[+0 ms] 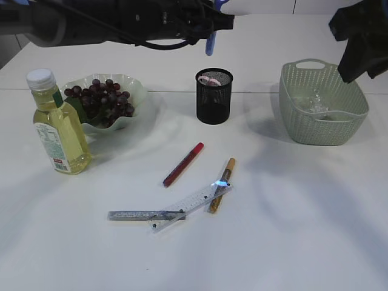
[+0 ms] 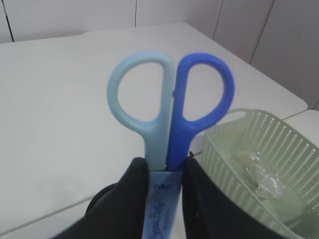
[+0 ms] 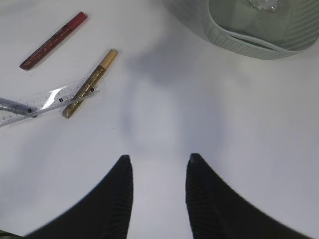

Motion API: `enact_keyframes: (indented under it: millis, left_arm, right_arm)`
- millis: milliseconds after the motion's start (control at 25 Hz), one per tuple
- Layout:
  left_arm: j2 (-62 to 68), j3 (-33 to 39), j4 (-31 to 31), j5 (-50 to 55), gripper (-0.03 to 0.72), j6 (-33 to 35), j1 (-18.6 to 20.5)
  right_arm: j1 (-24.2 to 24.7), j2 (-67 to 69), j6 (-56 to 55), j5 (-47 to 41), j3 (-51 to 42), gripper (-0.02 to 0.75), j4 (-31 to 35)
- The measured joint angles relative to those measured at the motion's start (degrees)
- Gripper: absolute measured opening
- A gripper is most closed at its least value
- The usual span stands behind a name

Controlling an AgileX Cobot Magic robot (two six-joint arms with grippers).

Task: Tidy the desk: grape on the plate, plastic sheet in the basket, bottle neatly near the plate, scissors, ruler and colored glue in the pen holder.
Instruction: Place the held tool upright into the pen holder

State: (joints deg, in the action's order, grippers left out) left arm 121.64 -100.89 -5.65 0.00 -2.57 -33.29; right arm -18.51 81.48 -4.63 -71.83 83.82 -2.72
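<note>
My left gripper (image 2: 165, 162) is shut on the scissors (image 2: 169, 99), gripping them where the pale blue and dark blue handles meet the blue sheath. In the exterior view the scissors (image 1: 210, 43) hang above the black mesh pen holder (image 1: 214, 97). My right gripper (image 3: 158, 159) is open and empty over bare table. A clear ruler (image 1: 191, 203) lies across a gold glue pen (image 1: 222, 185), with a red glue pen (image 1: 183, 163) beside them. The grapes (image 1: 100, 100) lie on the plate (image 1: 136, 91). The bottle (image 1: 57, 124) stands upright left of it. The plastic sheet (image 1: 315, 100) is in the basket (image 1: 321, 130).
A grey glue pen (image 1: 142, 214) lies under the clear ruler's left end. Something pink and white (image 1: 210, 79) sits inside the pen holder. The right arm (image 1: 361, 36) hides the basket's far right corner in the exterior view.
</note>
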Motion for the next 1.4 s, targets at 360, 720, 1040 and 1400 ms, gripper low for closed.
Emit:
enact_keyframes:
  millis: [360,720,1040,1400]
  left_arm:
    - [4.14,0.0,0.0,-9.91,0.153,0.0,-0.07]
    - [8.88,-4.2,0.0,-13.12,0.153,0.0,-0.07]
    - [12.86,-7.91,0.0,-12.35,0.155,0.0,-0.07]
    - [14.81,-8.05,-0.14,-12.69,0.157,0.0,0.7]
  right_arm:
    - [0.0,0.0,0.0,0.0,0.0,0.297,-1.11]
    - [0.0,0.0,0.0,0.0,0.0,0.297,-1.82]
    - [0.0,0.0,0.0,0.1,0.0,0.297,-2.04]
    - [0.0,0.0,0.0,0.1,0.0,0.297,-2.4]
